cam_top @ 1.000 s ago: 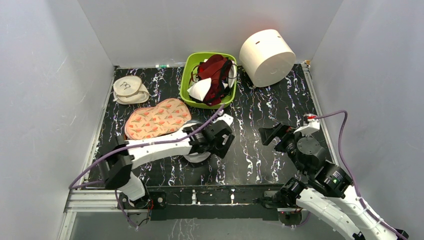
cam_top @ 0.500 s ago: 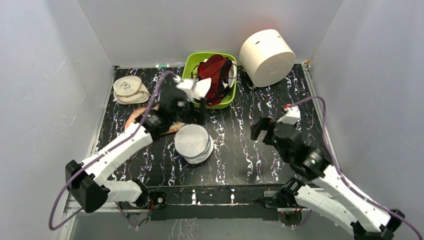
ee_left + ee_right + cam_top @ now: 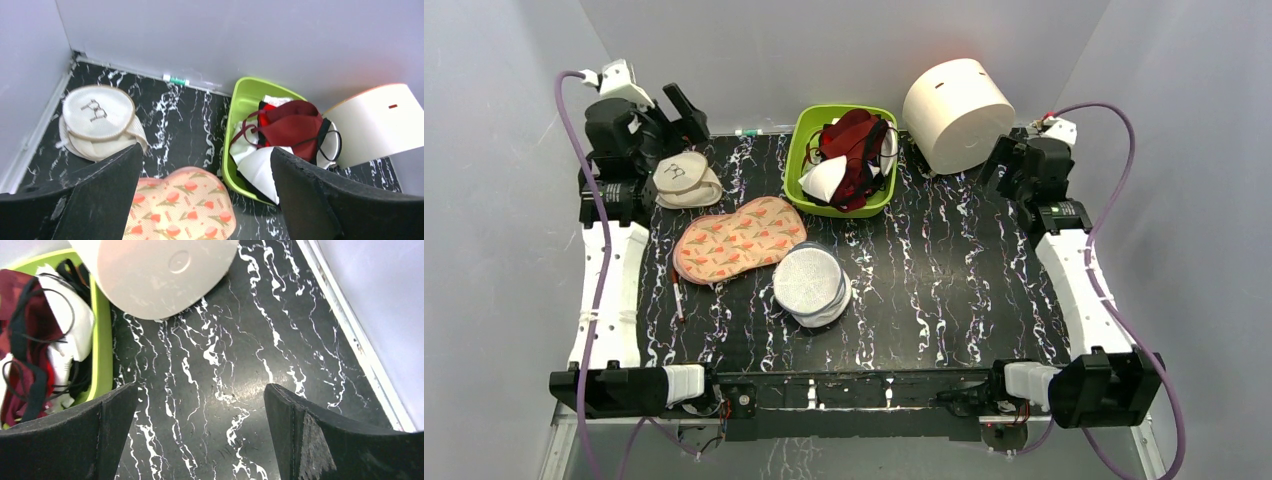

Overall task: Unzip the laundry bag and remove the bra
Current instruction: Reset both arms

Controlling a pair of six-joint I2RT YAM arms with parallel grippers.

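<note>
The laundry bag (image 3: 812, 285), a squat white mesh drum with a grey-blue rim, stands alone at the table's middle, its lid flat on top. I cannot tell what is inside it. A dark red bra (image 3: 852, 148) with thin dark straps lies in the green bin (image 3: 801, 150); it also shows in the left wrist view (image 3: 292, 129) and at the left edge of the right wrist view (image 3: 25, 322). My left gripper (image 3: 674, 122) (image 3: 206, 150) is open and empty, high at the back left corner. My right gripper (image 3: 1006, 168) (image 3: 200, 387) is open and empty, high at the back right.
A flat peach floral pouch (image 3: 737, 238) lies left of the bag. A round cream mesh pouch (image 3: 684, 180) sits at the back left. A big solid white cylinder (image 3: 957, 112) lies beside the bin. A pen (image 3: 675, 289) lies near the pouch. Grey walls enclose the table.
Both arms have swung back to the far corners, the left one rising from the table's middle. The left gripper has left the laundry bag, which stays in place.
</note>
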